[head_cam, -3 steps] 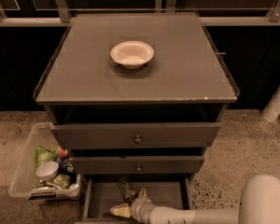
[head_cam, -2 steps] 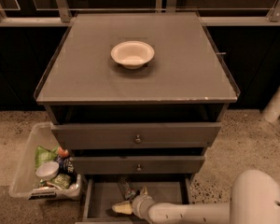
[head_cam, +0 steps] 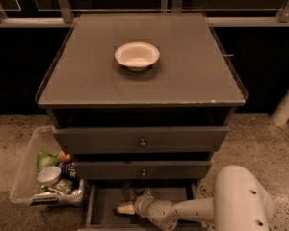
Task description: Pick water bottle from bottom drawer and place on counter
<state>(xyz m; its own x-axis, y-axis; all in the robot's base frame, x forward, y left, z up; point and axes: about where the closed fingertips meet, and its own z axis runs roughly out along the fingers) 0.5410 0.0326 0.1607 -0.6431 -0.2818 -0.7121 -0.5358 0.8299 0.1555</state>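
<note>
The bottom drawer (head_cam: 106,214) is pulled open at the foot of the cabinet. The water bottle (head_cam: 128,192) lies inside it near the back, partly under the drawer above, and only a dark glinting part of it shows. My gripper (head_cam: 126,208) reaches into the drawer from the right, low over the floor and just in front of the bottle. I cannot tell whether it touches the bottle. The counter (head_cam: 183,76) is the flat grey top of the cabinet.
A white bowl (head_cam: 137,56) sits on the counter, towards the back. The two upper drawers (head_cam: 141,139) stand slightly open above my arm. A clear plastic bin (head_cam: 29,170) of packets sits on the floor to the left. My arm's white elbow (head_cam: 241,201) fills the lower right.
My arm's elbow has shifted left and up into view. The gripper has moved slightly deeper into the drawer, towards the bottle.
</note>
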